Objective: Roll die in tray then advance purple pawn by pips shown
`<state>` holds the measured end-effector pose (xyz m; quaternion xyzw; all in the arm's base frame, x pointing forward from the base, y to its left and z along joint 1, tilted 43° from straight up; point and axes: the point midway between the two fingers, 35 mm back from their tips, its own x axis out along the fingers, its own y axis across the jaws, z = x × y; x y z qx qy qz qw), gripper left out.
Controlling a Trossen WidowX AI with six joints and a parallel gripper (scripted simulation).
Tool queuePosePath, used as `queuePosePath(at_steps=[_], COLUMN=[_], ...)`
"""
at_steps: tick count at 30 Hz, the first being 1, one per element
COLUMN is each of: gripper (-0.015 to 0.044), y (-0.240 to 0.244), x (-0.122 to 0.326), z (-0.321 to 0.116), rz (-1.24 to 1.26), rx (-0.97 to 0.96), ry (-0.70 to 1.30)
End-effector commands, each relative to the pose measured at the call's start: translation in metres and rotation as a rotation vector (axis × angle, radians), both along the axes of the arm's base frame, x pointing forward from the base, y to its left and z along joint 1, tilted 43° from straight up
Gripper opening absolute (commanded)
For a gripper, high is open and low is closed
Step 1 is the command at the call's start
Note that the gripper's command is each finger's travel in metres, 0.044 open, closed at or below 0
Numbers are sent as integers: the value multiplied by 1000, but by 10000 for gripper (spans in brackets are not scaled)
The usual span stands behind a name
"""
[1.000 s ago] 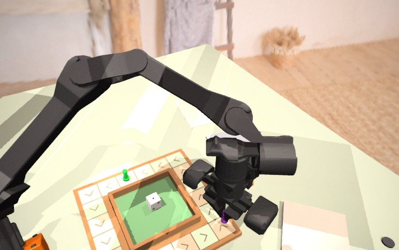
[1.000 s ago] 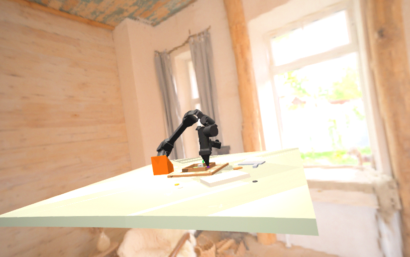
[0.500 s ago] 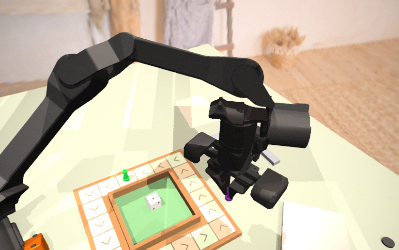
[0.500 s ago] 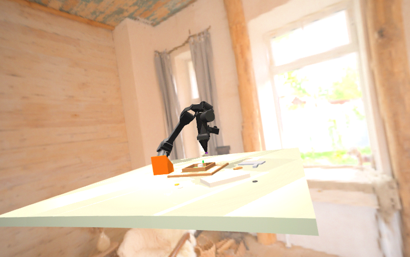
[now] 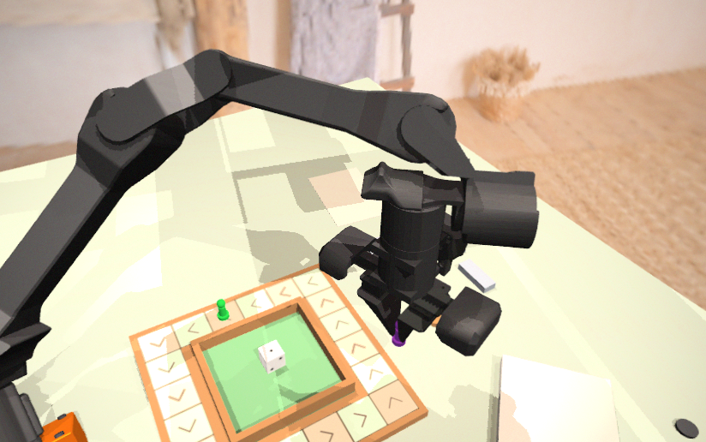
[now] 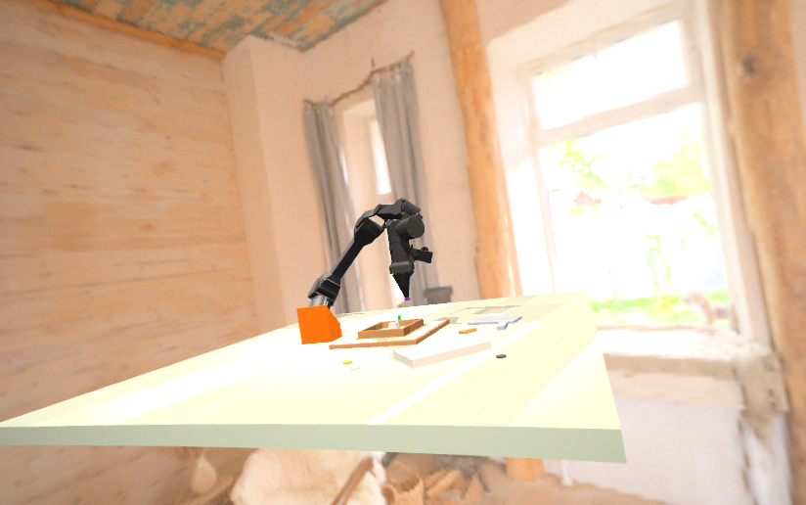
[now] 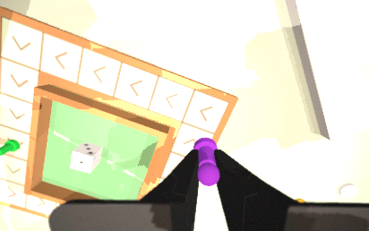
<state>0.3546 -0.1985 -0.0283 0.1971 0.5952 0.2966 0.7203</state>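
- The end effector (image 7: 207, 157) is clamped on the purple pawn (image 7: 207, 161), with one dark finger (image 7: 184, 179) on each side of it.
- In the exterior view the purple pawn (image 6: 406, 297) hangs well above the board (image 6: 380, 342), clear of the desk (image 6: 416, 392).
- The white die (image 5: 272, 356) rests on the green floor of the tray (image 5: 333, 359), one pip on top in the wrist view.
- The green pawn (image 5: 222, 310) stands on a square of the far row.

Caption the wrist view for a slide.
Gripper shut on the purple pawn, lifted above the board's corner; die rests in the green tray.
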Motion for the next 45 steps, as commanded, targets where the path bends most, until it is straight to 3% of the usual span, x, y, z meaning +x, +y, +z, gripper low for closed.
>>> queuePosePath(at_steps=[1,24,42,45], gripper=[0,0,0,79], y=[15,85,99,95], x=[4,13,15,15], z=[-4,-40,-54,-51], rz=[-4,-3,-3,3], rx=[3,11,12,7], ry=[1,0,-1,-4])
